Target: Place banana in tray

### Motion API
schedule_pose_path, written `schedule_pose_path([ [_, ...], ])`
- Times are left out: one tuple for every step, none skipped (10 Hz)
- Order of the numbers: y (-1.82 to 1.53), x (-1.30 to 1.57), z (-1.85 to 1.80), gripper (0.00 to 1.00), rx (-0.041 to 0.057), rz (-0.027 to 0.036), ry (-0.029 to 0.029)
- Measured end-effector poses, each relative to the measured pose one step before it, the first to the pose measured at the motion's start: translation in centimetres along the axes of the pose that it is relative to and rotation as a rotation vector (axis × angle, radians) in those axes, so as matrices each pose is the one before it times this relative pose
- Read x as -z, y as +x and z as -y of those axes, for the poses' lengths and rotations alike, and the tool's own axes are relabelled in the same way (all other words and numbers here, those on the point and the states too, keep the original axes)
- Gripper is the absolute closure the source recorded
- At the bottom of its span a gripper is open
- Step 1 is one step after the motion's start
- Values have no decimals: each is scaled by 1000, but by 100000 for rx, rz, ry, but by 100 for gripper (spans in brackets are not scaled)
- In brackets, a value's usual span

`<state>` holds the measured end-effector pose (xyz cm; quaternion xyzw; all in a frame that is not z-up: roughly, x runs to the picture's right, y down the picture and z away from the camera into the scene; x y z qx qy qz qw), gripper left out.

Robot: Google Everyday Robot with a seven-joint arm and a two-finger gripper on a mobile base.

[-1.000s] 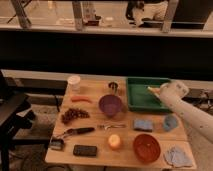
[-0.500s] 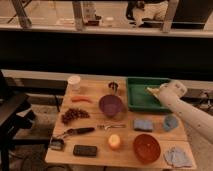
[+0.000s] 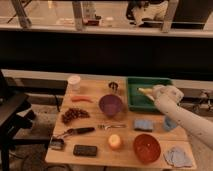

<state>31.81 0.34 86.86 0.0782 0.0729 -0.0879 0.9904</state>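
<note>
1. The gripper point(image 3: 154, 93) is at the end of a white arm point(image 3: 187, 120) that enters from the 4 o'clock corner and reaches over the green tray point(image 3: 134, 84).
2. The banana point(image 3: 145, 91) shows as a pale yellow, slightly curved end sticking out at the 9 o'clock side of the gripper, touching it, above the tray's floor. Whether it rests on the tray or hangs clear of it cannot be told.
3. The tray is rectangular, green, with a raised rim, at the 1 o'clock part of the wooden table point(image 3: 95, 137).
4. At table centre stands a round purple bowl point(image 3: 110, 104); a small dark metal cup point(image 3: 113, 86) stands at its 12 o'clock.
5. A white cylindrical cup point(image 3: 74, 82) stands at the 11 o'clock corner; a thin red chili point(image 3: 81, 99) lies just below it.
6. A dark grape cluster point(image 3: 74, 115) lies at 9 o'clock; a black-handled utensil point(image 3: 79, 131) and a flat black rectangular object point(image 3: 85, 150) lie toward 7 o'clock.
7. A round orange fruit point(image 3: 115, 142) and a red-orange bowl point(image 3: 147, 147) sit near 6 o'clock.
8. A blue sponge point(image 3: 144, 124) lies below the tray; a crumpled grey-blue cloth point(image 3: 178, 157) lies at 5 o'clock.
</note>
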Motion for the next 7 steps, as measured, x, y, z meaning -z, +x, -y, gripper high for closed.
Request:
schedule_pose_path([
  [-282, -101, 62, 20, 554, 604, 770],
  [-8, -178, 244, 20, 386, 128, 634],
  [166, -300, 260, 20, -138, -350, 311],
  [232, -368, 298, 20, -324, -630, 140],
  [208, -221, 250, 20, -188, -727, 2],
  [247, -243, 162, 20, -635, -813, -184],
  [556, -93, 227, 20, -1256, -517, 123],
])
